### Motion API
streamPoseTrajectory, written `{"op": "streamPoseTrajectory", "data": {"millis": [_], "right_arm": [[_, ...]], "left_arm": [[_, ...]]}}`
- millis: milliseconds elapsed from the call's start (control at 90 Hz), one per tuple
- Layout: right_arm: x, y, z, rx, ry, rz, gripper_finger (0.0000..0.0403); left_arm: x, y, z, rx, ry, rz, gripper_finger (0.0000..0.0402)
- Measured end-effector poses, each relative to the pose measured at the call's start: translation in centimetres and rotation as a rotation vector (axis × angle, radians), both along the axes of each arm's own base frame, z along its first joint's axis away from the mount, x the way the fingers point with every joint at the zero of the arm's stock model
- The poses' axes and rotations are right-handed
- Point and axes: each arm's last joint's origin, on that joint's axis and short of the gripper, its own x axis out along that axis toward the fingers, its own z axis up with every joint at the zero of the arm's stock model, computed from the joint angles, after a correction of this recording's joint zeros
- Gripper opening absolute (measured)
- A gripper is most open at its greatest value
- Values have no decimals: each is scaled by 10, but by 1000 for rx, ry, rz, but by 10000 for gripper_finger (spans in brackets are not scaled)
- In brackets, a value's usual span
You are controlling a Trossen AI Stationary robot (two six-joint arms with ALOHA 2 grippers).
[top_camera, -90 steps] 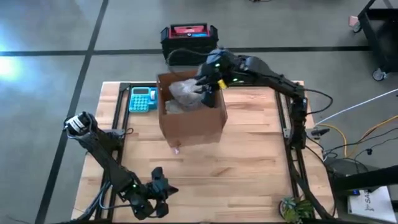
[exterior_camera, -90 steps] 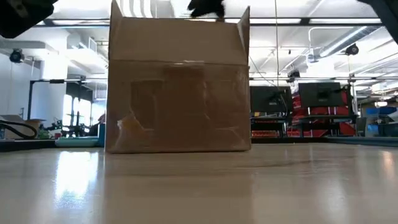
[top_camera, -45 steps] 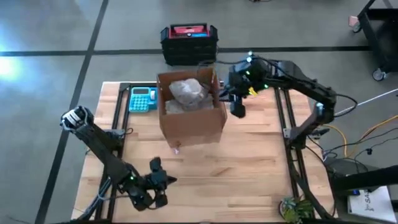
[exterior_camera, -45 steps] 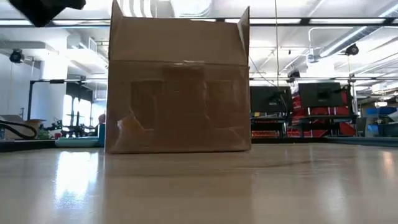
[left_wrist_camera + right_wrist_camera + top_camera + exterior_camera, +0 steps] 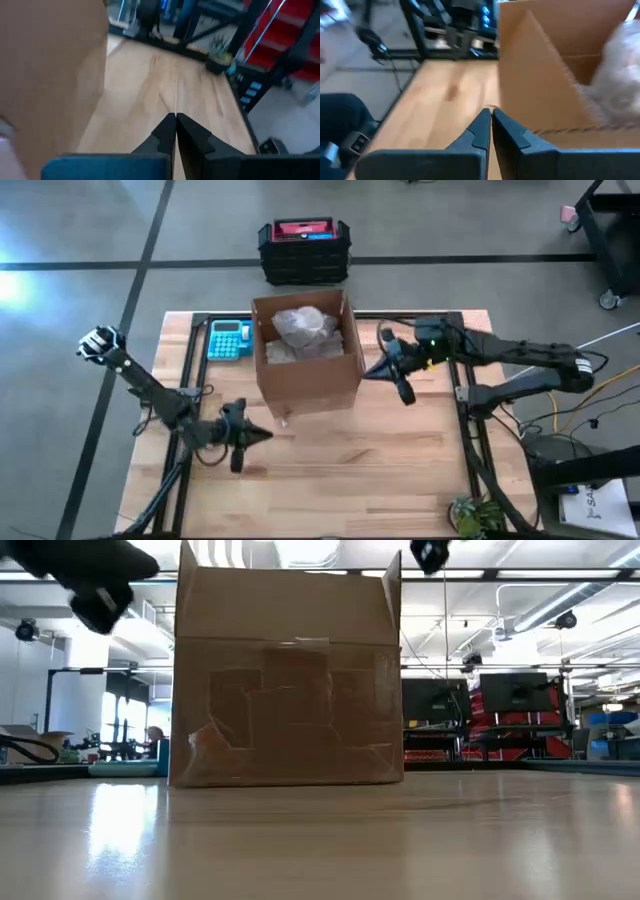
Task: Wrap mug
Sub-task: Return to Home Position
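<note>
Mug (image 5: pixel 303 328), bubble-wrapped, lies in the box (image 5: pixel 310 385) at the far middle of the bench. Left fingers (image 5: pixel 165 132) and right fingers (image 5: pixel 479 129) are pressed together, empty, flanking the box. I judge this the homing step; next I fold both arms clear.

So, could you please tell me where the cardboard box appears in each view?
High view: cardboard box just above centre, open.
Low view: box fills the centre.
Left wrist view: box as a close brown wall.
Right wrist view: box open corner, close by.
Shared landmark: the wooden table.
</note>
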Motion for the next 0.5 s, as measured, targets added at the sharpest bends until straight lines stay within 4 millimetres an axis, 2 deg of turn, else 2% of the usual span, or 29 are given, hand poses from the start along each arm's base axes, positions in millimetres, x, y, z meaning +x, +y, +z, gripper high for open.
{"op": "streamPoseTrajectory", "data": {"millis": [100, 256, 500], "right_arm": [[-7, 2, -27, 30, -50, -2, 3], [-15, 4, -59, 50, -110, -6, 1], [-32, 9, -111, 73, -131, 5, 1]], "left_arm": [[-4, 18, -6, -1, -57, 0, 0], [-12, 39, -12, 48, -96, 49, 0], [-26, 55, -26, 93, -111, 99, 0]]}}
